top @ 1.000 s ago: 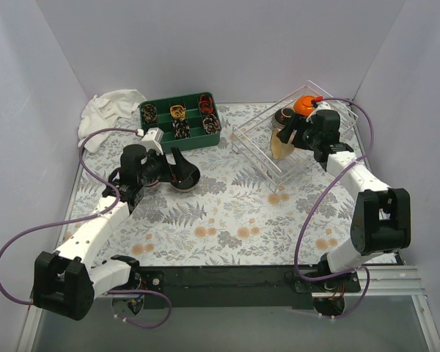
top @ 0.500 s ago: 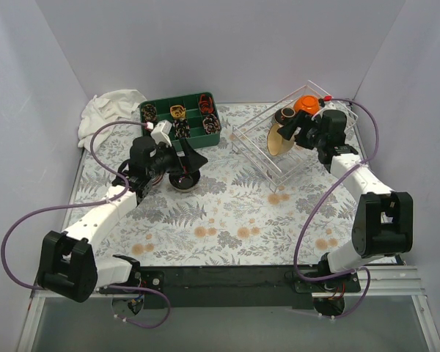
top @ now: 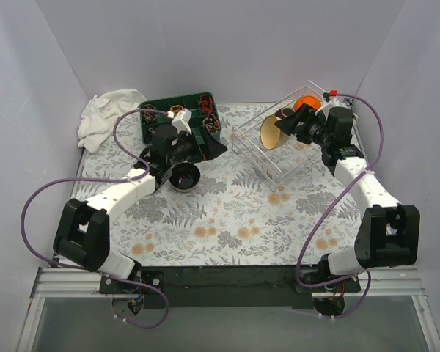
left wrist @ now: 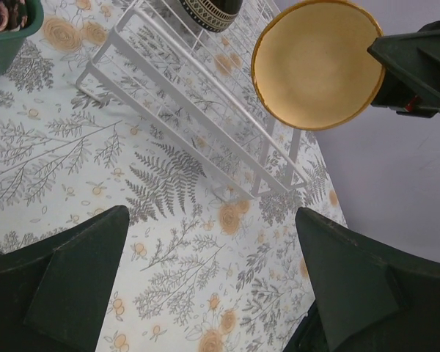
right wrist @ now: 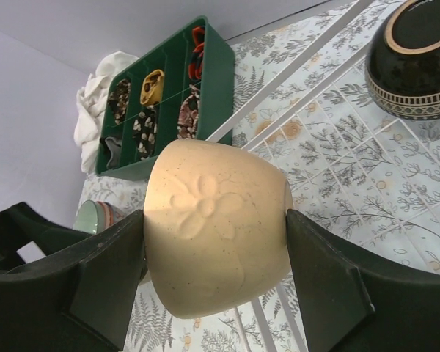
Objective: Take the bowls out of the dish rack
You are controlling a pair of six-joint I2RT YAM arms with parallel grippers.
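Bowl first: my right claw [right wrist: 215, 235] is clamped on a tan bowl [left wrist: 319, 62], with one black finger [right wrist: 103, 279] pressed to each side of its wall. A flower moulded into the clay faces the wrist camera. In the top view the bowl hangs at the upper right of the frame, over the left half of the dish rack [top: 258, 150], turned on its side with its mouth toward the left. From my left wrist it shows at the upper right, round and open, raised above the rack's white wires.

The rack sits aslant on the flowered table [top: 227, 220], in the upper right of the top view. Inside it, a black bowl [right wrist: 416, 62] with a patterned band shows its gold-ringed foot at the upper right of the right wrist view. An orange bowl [top: 304, 103] lies at the rack's far end, partly hidden behind my right arm.

My left claw [left wrist: 210, 220] is spread wide, with nothing between its fingers and only the table below. In the top view it sits left of centre, near the rack's left corner and apart from it. Just below it in that frame a dark bowl [top: 183, 177] rests upright on the table. A green tray [top: 177, 121] stands at the upper left, and a white cloth [top: 106, 111] lies crumpled further left, by the wall.
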